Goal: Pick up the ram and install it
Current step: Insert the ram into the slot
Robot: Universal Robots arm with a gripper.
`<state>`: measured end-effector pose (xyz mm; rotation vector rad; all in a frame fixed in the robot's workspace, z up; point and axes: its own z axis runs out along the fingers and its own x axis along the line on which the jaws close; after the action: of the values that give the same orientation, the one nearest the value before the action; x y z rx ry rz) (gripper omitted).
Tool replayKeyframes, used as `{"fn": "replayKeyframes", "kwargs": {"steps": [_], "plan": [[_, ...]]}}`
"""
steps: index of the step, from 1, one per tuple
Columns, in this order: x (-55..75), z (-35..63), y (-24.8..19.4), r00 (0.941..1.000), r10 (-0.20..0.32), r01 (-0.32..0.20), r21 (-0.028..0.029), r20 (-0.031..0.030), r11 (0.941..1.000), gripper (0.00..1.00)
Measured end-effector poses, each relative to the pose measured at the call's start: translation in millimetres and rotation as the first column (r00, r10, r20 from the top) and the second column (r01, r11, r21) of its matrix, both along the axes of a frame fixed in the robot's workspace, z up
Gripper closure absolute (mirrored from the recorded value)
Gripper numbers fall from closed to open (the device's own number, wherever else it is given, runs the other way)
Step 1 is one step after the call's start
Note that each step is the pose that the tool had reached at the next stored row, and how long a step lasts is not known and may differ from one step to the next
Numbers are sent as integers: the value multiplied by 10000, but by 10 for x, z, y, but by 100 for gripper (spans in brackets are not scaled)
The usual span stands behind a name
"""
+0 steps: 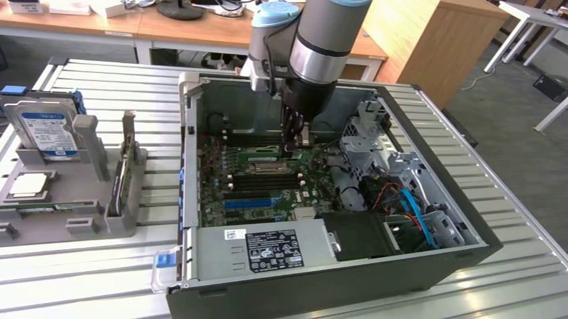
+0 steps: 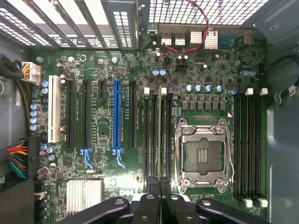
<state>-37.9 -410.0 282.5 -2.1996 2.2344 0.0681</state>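
**Ram held above the memory slots in the open computer case**
My gripper is clenched on the ram, edge-on between the black memory slots beside the CPU socket. It should go down square to its slot, pressed evenly.

Grey-and-blue arm, black claw

surface: slatted metal table | on it: open computer case, grey parts rack, side by side
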Motion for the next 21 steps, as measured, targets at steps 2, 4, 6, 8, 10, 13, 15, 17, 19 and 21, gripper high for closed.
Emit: {"fn": "replayKeyframes", "kwargs": {"steps": [2,4,6,8,10,13,15,17,19,21], "plan": [[0,-13,1,10000,0,0,4,2,10000,88],[0,-28,0,10000,0,0,2,1,10000,88],[0,-45,0,10000,0,0,2,1,10000,88],[0,-64,0,10000,0,0,3,1,10000,88],[0,-81,0,10000,0,0,3,2,10000,88],[0,-119,0,10000,0,0,2,1,10000,88],[0,-127,0,10000,0,0,0,0,10000,88],[0,-128,0,10000,0,0,3,0,10000,88],[0,-133,0,10000,-1,1,11,1,10000,88],[0,-145,0,10000,-1,1,12,1,10000,88]]}}
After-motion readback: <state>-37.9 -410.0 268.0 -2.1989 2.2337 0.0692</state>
